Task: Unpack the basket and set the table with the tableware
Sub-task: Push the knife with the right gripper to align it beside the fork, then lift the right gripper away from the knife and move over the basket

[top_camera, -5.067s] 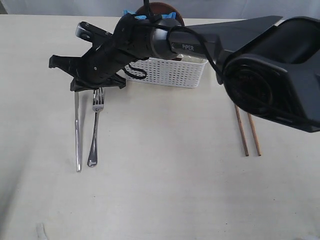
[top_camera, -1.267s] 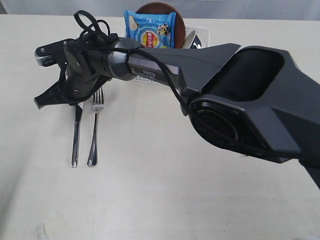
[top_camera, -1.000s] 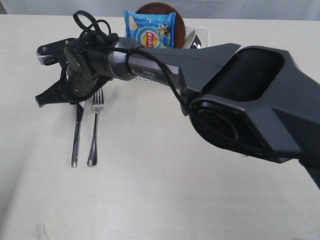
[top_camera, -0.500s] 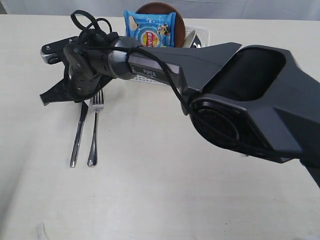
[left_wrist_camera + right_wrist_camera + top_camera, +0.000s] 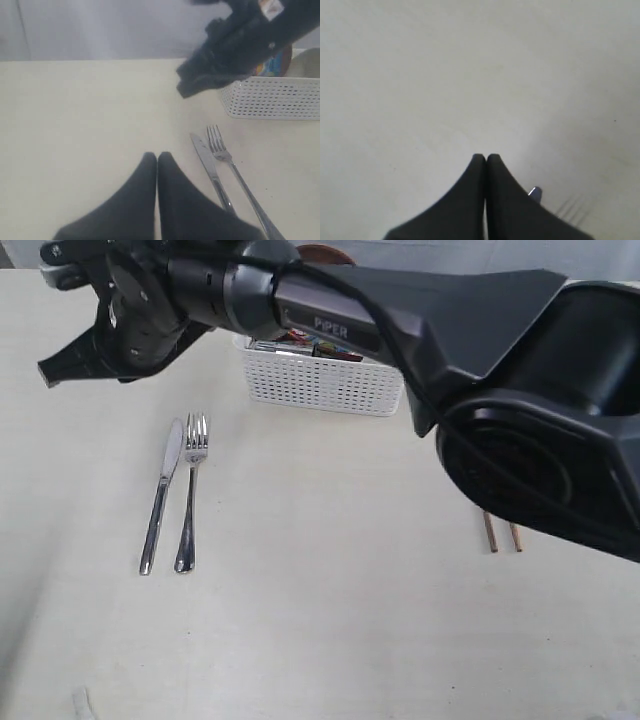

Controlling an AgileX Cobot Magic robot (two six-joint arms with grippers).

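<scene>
A steel knife and fork lie side by side on the cream table, left of centre. The white basket stands behind them, with the brown plate showing as a sliver over it. My right gripper reaches across to the far left, raised above the table, shut and empty. The right wrist view shows the knife tip just behind its fingers. My left gripper is shut and empty, held well above the table. Two wooden chopsticks lie at the right.
The right arm spans the scene above the basket and hides most of its contents. A colourful packet shows inside the basket. An off-white bowl peeks over the basket wall. A small white scrap lies at the front left.
The right gripper has risen and swung up and to the left, away from the knife. The knife now lies free on the table beside the fork.
</scene>
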